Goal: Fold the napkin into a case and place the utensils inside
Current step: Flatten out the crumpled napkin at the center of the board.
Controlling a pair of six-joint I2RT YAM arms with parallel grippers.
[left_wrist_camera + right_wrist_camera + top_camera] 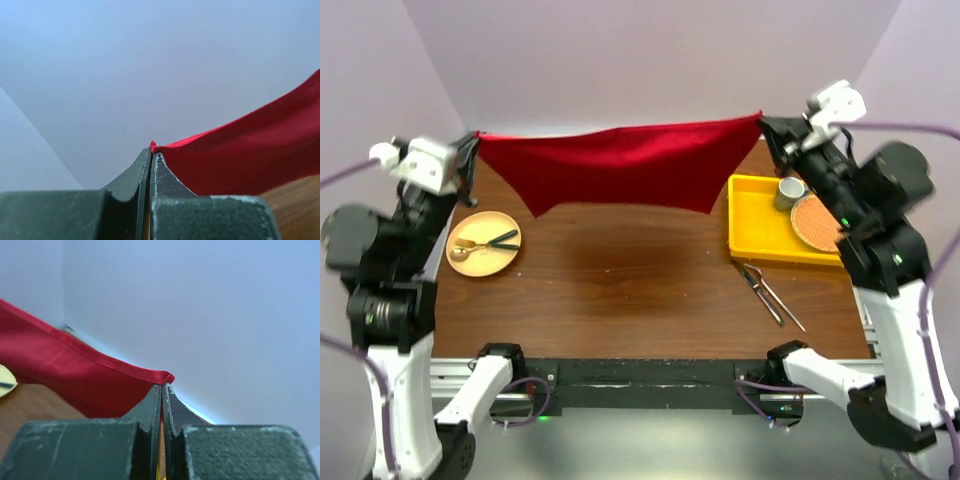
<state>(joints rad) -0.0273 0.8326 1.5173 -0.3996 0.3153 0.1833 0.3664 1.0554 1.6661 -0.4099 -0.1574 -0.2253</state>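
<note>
Left claw (pixel 151 152) and right claw (pixel 163 387) each pinching napkin (pixel 620 160) corner, stretched above table (pixel 620 290)

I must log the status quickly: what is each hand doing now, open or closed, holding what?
Left hand: closed on a corner of the napkin.
Right hand: closed on another corner of the napkin.

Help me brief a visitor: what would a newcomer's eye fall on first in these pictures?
The deep-red napkin, hung in the air across the far side of the table, one corner pinched in the left tool and one in the right tool. Next comes the bright yellow tray on the right, with the silver utensils lying on the wood just in front of it.
</note>
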